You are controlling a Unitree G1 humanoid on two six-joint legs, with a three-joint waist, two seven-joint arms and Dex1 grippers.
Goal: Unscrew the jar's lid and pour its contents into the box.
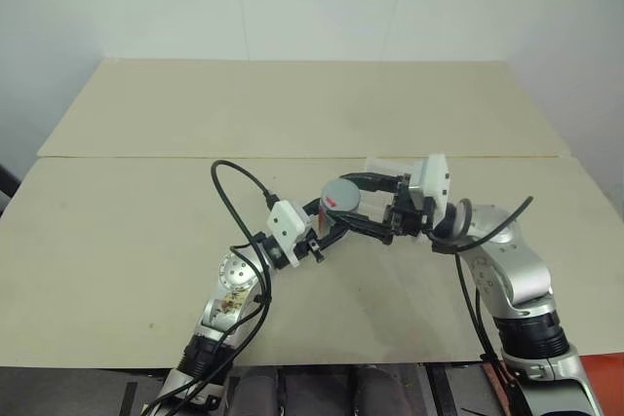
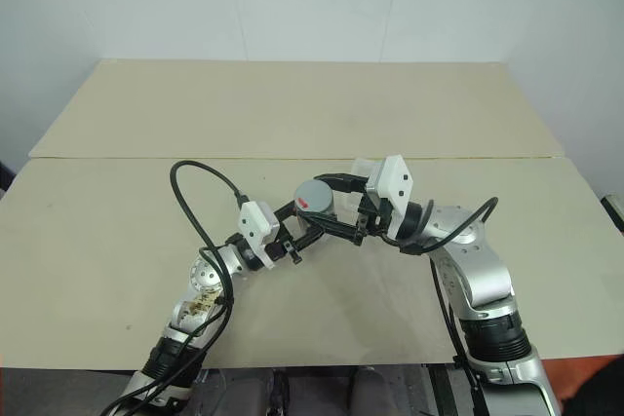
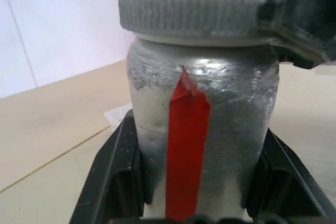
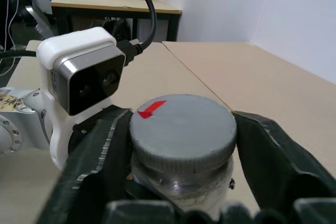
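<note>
Above the near half of the tabletop, roughly midway between its left and right edges, I hold the jar (image 1: 336,209) up off the surface in my left gripper (image 3: 194,182). Its two black fingers (image 3: 113,177) are pinched on the jar's silvery body, one on each side, with the red label stripe (image 3: 185,145) running up between them, facing my left wrist. The jar stands about upright.

Just above that grip, my right gripper (image 4: 181,140) comes in from the right, reaching leftward and about level. Its fingers (image 4: 97,150) are pressed against the ribbed rim of the grey lid (image 4: 182,124), one on either side, so this claw is clamped on the lid. The small red mark (image 4: 151,108) on the lid's top faces up.

The lid sits flat on the jar's neck, so I judge it is not yet off; how far it has turned, if at all, I cannot tell.

Just beyond the jar, behind my right wrist, the clear plastic box (image 1: 385,165) lies on the tabletop near the seam between its two boards, partly hidden by my arm.

I judge the task is in its early part: both grips are set, and the twisting off, the lid's removal and the pour into the box are all left.
</note>
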